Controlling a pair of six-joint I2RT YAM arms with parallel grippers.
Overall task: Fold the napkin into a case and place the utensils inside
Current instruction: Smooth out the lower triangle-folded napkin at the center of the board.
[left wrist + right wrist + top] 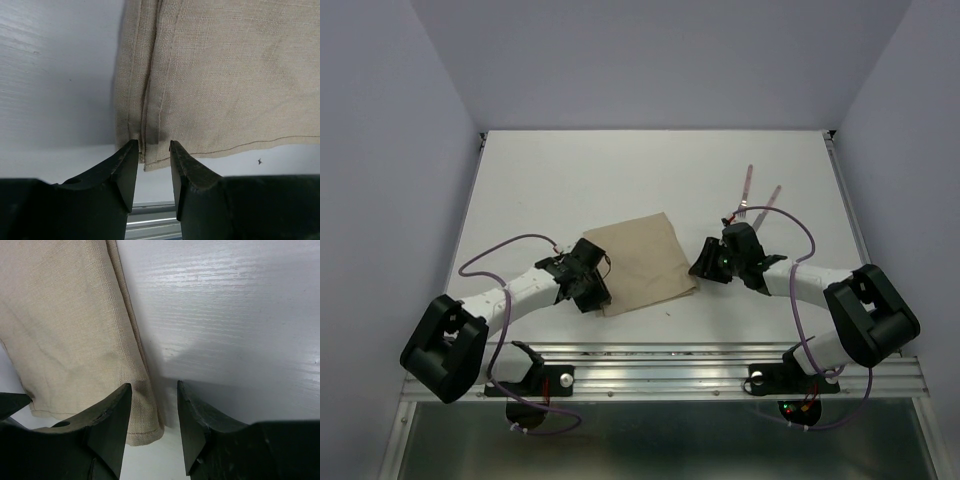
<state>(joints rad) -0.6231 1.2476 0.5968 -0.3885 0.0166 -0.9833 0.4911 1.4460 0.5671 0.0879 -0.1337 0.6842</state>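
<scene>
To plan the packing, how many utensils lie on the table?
2. The left utensil and the right utensil lie side by side beyond the right hand, their near ends partly hidden by it.

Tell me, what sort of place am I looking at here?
Likely a robot lab test booth, not a dining room: a white table boxed in by plain walls, a left arm and right arm bolted to a metal rail, and only a napkin and utensils.

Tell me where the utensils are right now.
In the top view, the utensils lie side by side on the far right of the table, just beyond the right gripper and clear of the napkin at centre.
</scene>
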